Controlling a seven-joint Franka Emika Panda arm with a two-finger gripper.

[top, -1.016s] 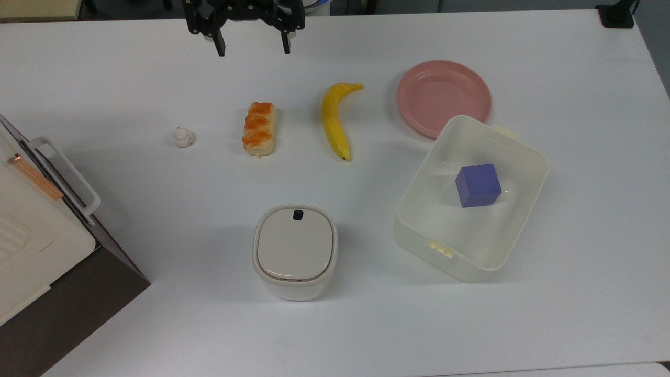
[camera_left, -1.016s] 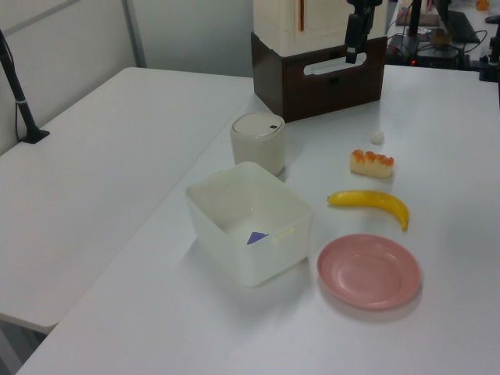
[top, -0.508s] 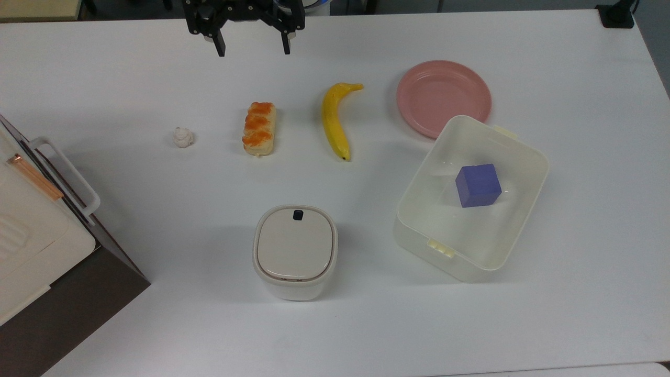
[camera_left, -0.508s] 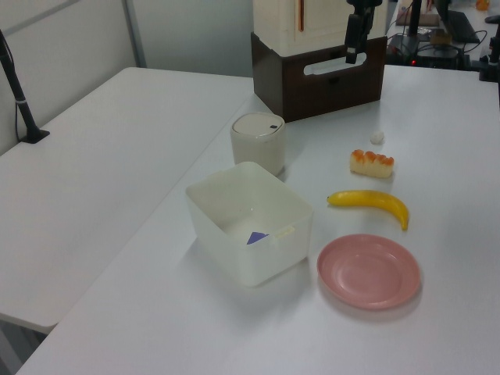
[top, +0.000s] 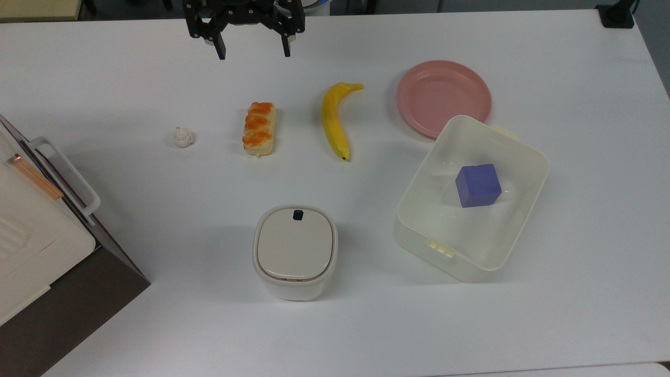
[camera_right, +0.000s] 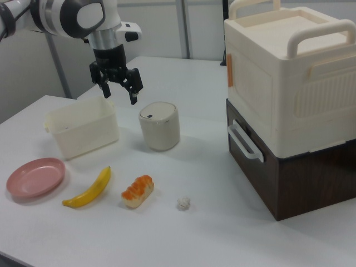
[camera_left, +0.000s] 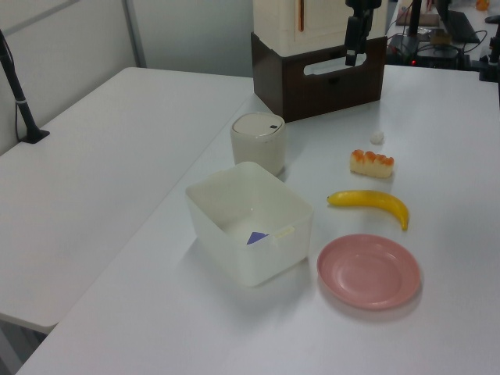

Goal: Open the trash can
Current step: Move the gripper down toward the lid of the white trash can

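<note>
While the gripper (top: 254, 51) hung at the top edge of the top view, we found its fingers spread wide with nothing between them. We located the trash can (top: 295, 251) below centre in that frame, lid closed, its black button (top: 298, 214) facing the gripper. It stood apart from the translucent tub (top: 471, 199) at the top view's right. In the left view, the gripper (camera_left: 352, 55) appeared, as far as we could judge, raised well above the table (top: 157, 78).

White, rounded arm segments with dark grey joint rings (camera_right: 72, 14), ending in a black two-fingered gripper (camera_right: 118, 93) with slender fingers.
</note>
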